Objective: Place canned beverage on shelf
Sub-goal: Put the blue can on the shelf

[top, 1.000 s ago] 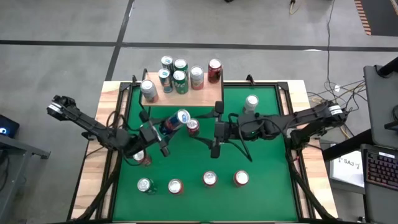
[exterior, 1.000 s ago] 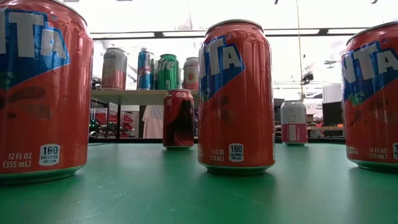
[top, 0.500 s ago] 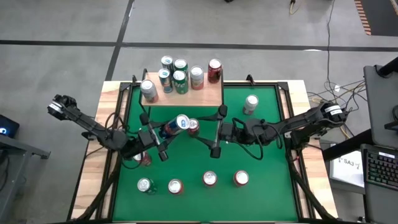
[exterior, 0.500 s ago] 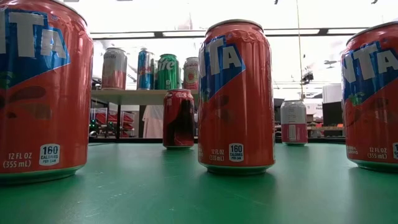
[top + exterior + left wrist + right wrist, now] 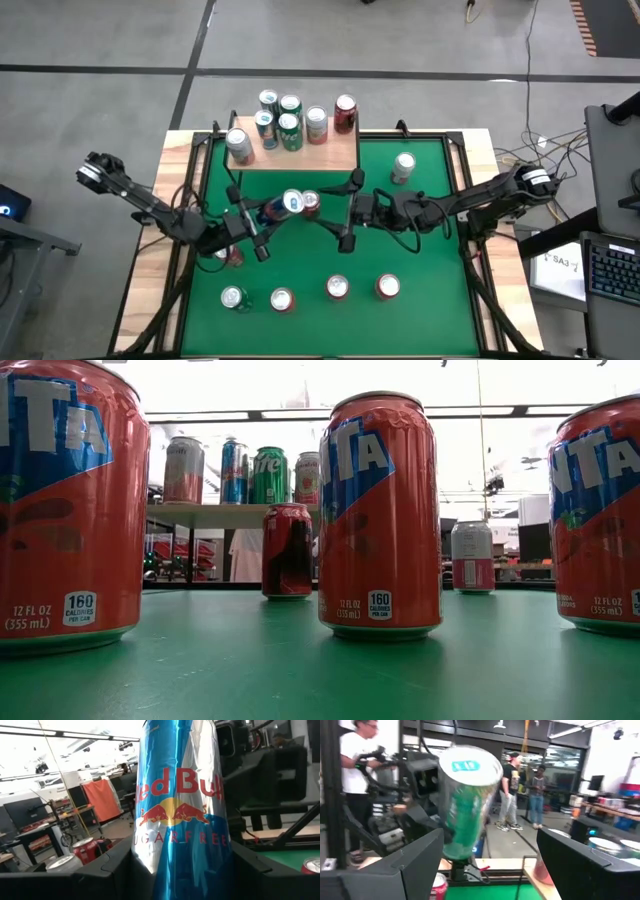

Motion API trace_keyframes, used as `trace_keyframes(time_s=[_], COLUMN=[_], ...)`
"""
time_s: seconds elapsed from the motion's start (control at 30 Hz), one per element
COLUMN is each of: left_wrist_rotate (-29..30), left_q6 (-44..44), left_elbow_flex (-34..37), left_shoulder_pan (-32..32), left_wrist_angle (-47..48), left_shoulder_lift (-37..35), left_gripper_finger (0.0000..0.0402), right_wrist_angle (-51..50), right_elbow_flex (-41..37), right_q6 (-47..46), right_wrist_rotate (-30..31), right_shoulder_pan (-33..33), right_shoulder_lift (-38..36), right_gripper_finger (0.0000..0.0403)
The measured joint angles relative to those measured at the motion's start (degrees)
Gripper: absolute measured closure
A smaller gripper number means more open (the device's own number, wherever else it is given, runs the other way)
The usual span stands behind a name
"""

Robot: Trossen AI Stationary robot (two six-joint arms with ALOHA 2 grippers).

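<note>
From the table-level camera I have three big orange soda cans point(image 5: 380, 515) closest to me on the green table point(image 5: 300, 670), with a dark red can point(image 5: 287, 550) and a pale can point(image 5: 472, 557) standing farther back.

Taking the shelf point(image 5: 330, 155) as my landmark: it sits at the far edge of the green top, and it already carries seven upright cans point(image 5: 288, 122), spread from its left end to past its middle. In the low view I see the shelf point(image 5: 215, 513) on its thin legs behind the dark red can, with cans lined up on top.

The left gripper point(image 5: 262, 218) is just in front of the shelf's front edge, a little left of its middle. It is clenched on the blue-and-silver energy drink can point(image 5: 283, 204); in the left wrist view that can point(image 5: 180, 805) fills the space between the two dark fingers point(image 5: 105, 870), pressed on both sides. Seen from above, the can is tilted, its top toward the right gripper, held above the table and not on the board.

The right gripper point(image 5: 345, 212) hovers in front of the shelf's right end, facing the left gripper, jaws spread and empty. Through its wrist camera I see the held can point(image 5: 467, 800) top-on, between but well beyond its fingers point(image 5: 590, 865).

People stand in the room behind.
</note>
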State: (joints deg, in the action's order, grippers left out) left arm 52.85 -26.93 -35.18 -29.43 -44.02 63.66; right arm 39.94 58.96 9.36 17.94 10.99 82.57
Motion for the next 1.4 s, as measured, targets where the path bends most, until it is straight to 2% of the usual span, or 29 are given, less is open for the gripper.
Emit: trace_keyframes(time_s=[0.1, 0.23, 0.33, 0.67, 0.97, 1.07, 1.13, 1.27, 1.4], left_wrist_rotate=[-0.3, -3.6, -5.1, -3.9, -1.1, -0.9, -0.8, -0.8, -0.8], left_q6=[-1.6, -4.8, -6.2, -7.4, -7.7, -8.3, -8.6, -8.7, -8.6], left_elbow_flex=[3.4, 6.8, 8.3, 7.8, 7.2, 6.7, 6.4, 5.9, 5.8], left_shoulder_pan=[0.0, 0.1, 0.2, 1.2, 2.0, 1.9, 1.9, 1.9, 1.9], left_wrist_angle=[-6.9, -16.3, -19.9, -20.3, -20.4, -20.4, -20.4, -20.0, -20.1], left_shoulder_lift=[0.0, 0.0, 0.0, 0.3, 3.0, 3.8, 4.4, 4.7, 4.7], left_gripper_finger=[0.0196, 0.0196, 0.0196, 0.0196, 0.0196, 0.0196, 0.0194, 0.0154, 0.0104], right_wrist_angle=[3.8, 9.5, 13.1, 13.7, 12.1, 12.1, 12.2, 12.0, 9.2], right_elbow_flex=[0.0, 0.8, 2.5, 12.9, 20.1, 20.6, 20.6, 20.6, 20.5], right_q6=[-2.0, -2.1, -2.3, -0.8, 1.2, 1.8, 1.4, 0.8, 1.7], right_wrist_rotate=[-1.8, -0.8, 0.2, -1.8, -3.1, -3.3, -3.3, -3.3, -3.4], right_shoulder_pan=[-0.2, -0.8, -1.4, -2.5, -2.8, -2.8, -2.9, -3.1, -3.2], right_shoulder_lift=[1.9, 5.6, 8.9, 17.6, 21.4, 21.6, 21.6, 21.6, 21.6], right_gripper_finger=[0.0092, 0.0092, 0.0092, 0.0092, 0.0093, 0.0104, 0.0126, 0.0186, 0.0186])
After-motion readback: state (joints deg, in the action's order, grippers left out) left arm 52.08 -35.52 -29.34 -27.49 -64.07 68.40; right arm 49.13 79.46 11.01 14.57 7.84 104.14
